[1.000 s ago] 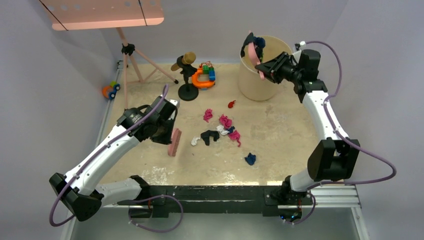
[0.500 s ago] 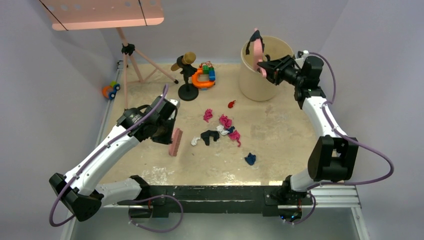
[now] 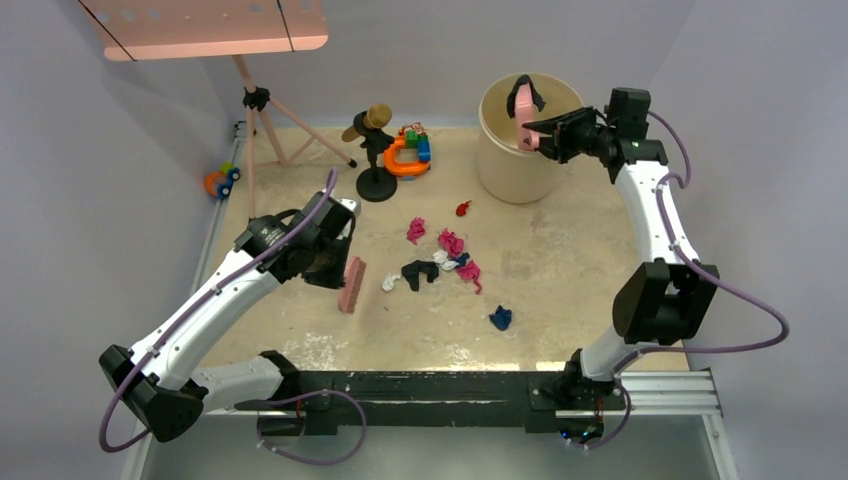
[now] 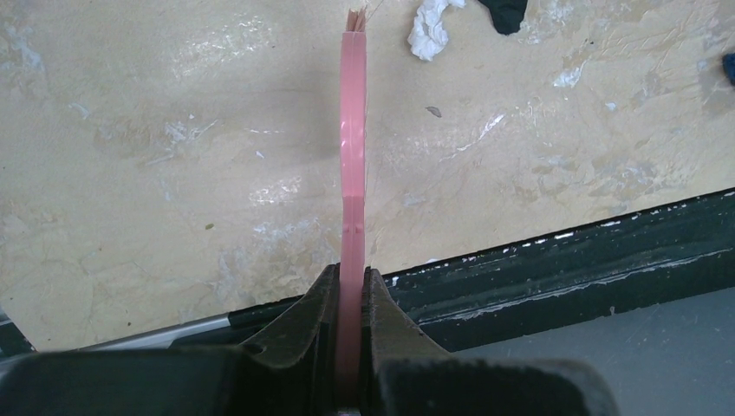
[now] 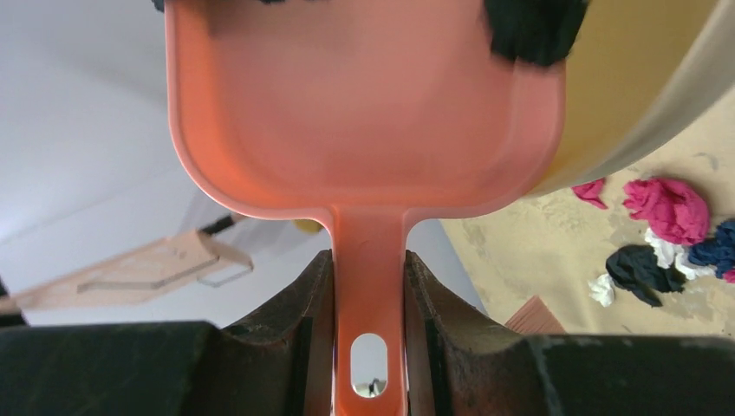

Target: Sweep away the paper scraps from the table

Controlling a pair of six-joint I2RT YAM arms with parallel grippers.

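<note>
R gripper (image 5: 368, 282) – dustpan (image 5: 364, 104) over bin (image 3: 508, 165); L gripper (image 4: 351, 290) – brush (image 4: 352, 130)

White arms (image 3: 205, 305), black joints (image 3: 660, 305), seemingly purple cables (image 3: 784, 326)

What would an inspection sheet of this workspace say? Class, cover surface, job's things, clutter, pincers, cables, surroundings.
Surface: table beige, scuffed.
Job's things: paper scraps clustered mid-table; one blue scrap nearer the front.
Clutter: toy blocks, black stand, tripod at the far edge; bucket far right.
Pincers: left pincer shut on brush, left of the scraps; right pincer shut on dustpan, tipped over the bucket.
Cables: purple cables loop clear of the scraps.
Surroundings: pale walls, pink board overhead.
</note>
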